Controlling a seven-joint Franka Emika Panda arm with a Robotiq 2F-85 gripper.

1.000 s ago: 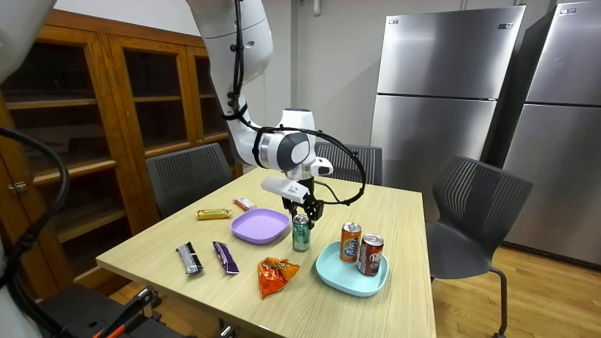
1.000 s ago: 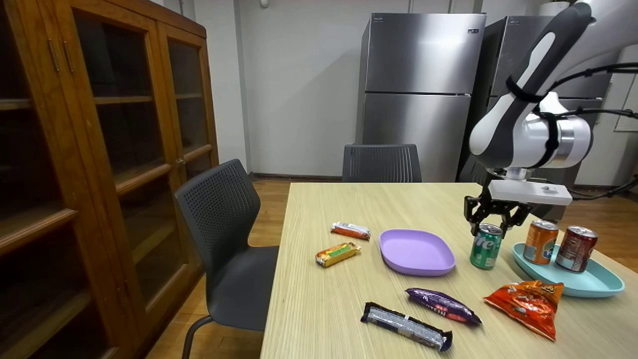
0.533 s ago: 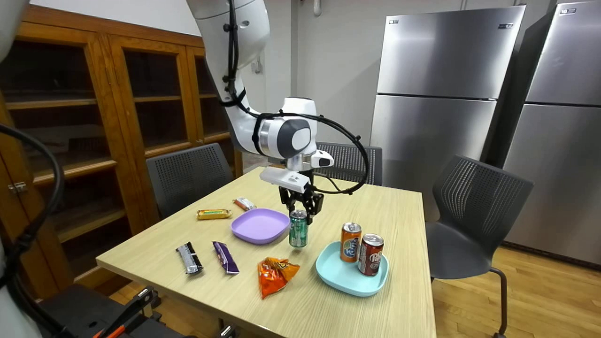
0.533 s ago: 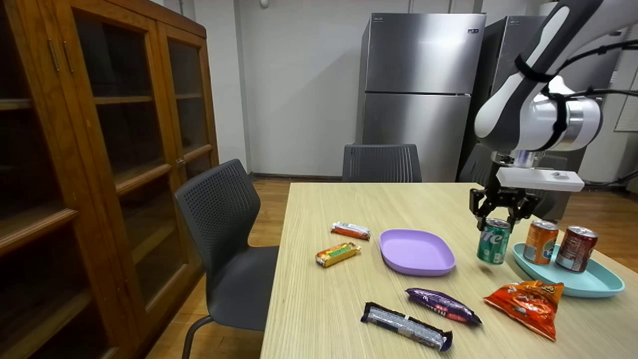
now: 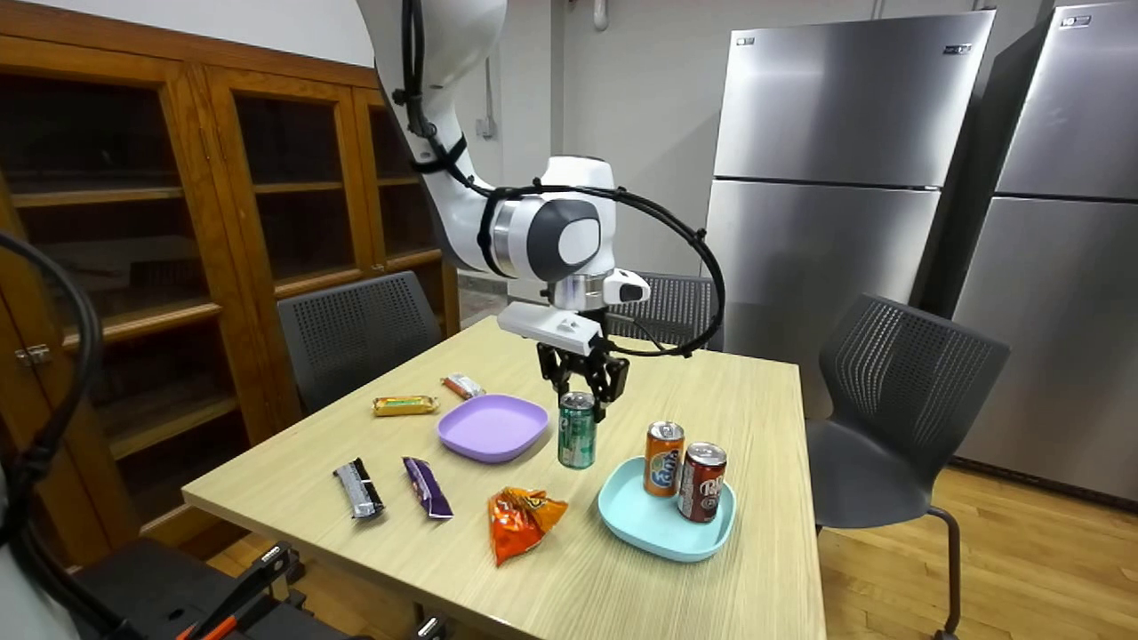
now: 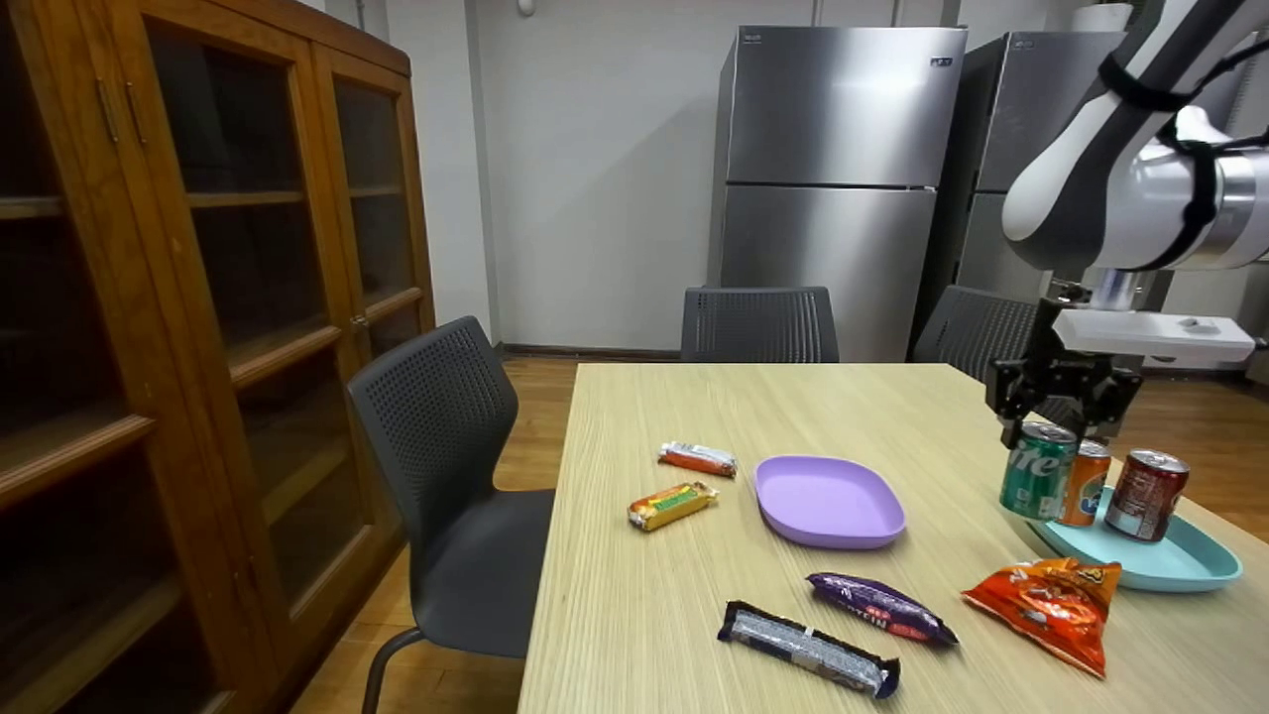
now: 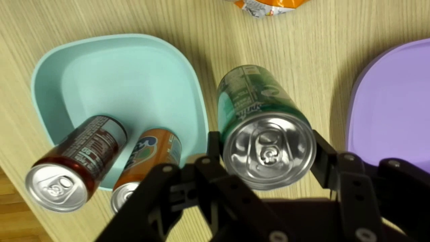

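My gripper [image 5: 582,398] is shut on a green Sprite can, its two black fingers on either side near the can's top. The green can [image 5: 577,439] is upright and held a little above the table; it also shows in an exterior view [image 6: 1033,480], where it partly covers the orange can [image 6: 1087,480]. In the wrist view, the green can [image 7: 257,92] sits between the fingers, between the teal plate [image 7: 127,77] and the purple plate [image 7: 393,101]. The orange Fanta can [image 7: 154,148] and the dark red Dr Pepper can [image 7: 87,144] stand on the teal plate.
An orange chip bag [image 5: 523,523] lies by the teal plate. A purple bar [image 5: 428,487], a black-and-silver bar [image 5: 359,489], a yellow bar [image 5: 404,405] and a red-white bar [image 5: 462,386] lie on the table [image 5: 747,596]. Chairs [image 6: 436,426] stand around it.
The green can has risen off the table in my gripper and moved toward the teal plate's side. The arm has moved with it. The plates, other cans and snacks have not moved.
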